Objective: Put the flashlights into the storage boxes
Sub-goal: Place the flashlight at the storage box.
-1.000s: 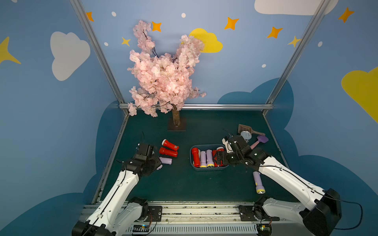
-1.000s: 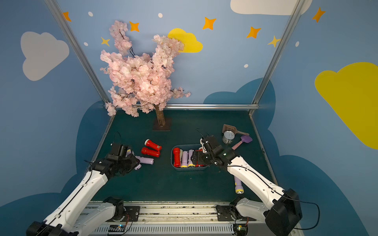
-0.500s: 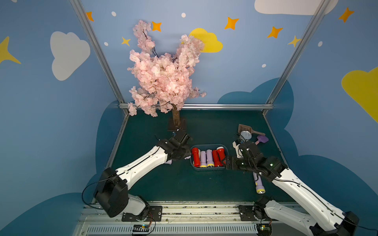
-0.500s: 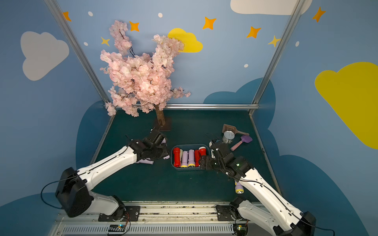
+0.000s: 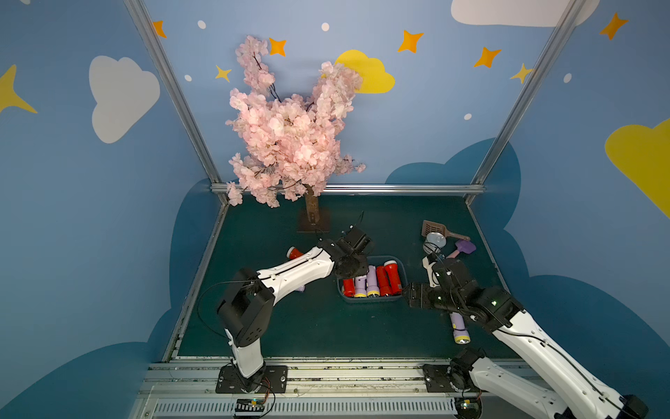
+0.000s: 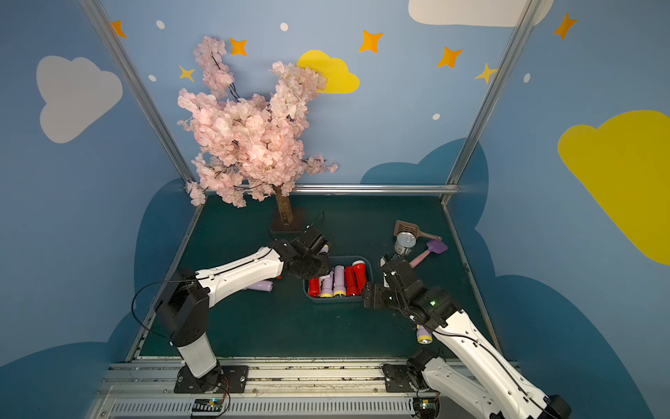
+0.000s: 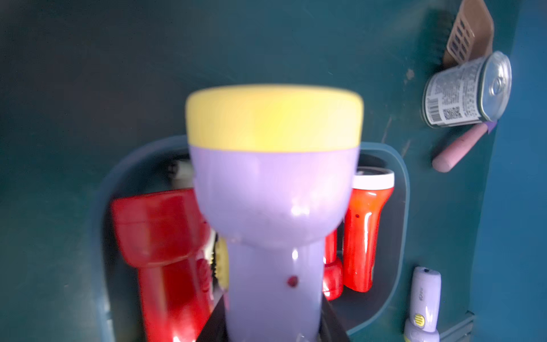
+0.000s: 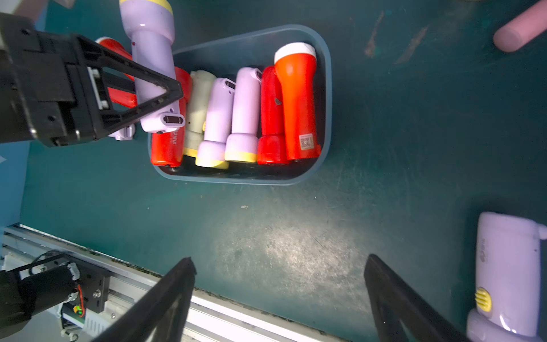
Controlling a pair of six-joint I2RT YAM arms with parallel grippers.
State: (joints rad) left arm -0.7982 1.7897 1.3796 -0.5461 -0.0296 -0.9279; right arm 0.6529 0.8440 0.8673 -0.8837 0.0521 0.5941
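Flashlights (image 8: 245,118): six packed side by side in the tub (image 8: 236,178), mid-worktop (image 8: 266,222).
Left claw (image 8: 159,88): clenched on a lilac flashlight (image 7: 275,192), over the tub's red-flashlight end.
Right claw (image 8: 279,262): released, spread wide over bare worktop before the tub.
Strays: loose lilac one (image 8: 503,266) beside the right claw; red one (image 5: 294,253) behind the left arm.
Clutter: can (image 7: 464,91), scoop (image 7: 470,32), pink spade (image 5: 464,247), well apart from the tub.

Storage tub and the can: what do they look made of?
The storage tub: likely moulded plastic, matte blue-grey, rounded corners, smooth rim. The can: probably metal, shiny ringed lid; printed barcode label around its side.
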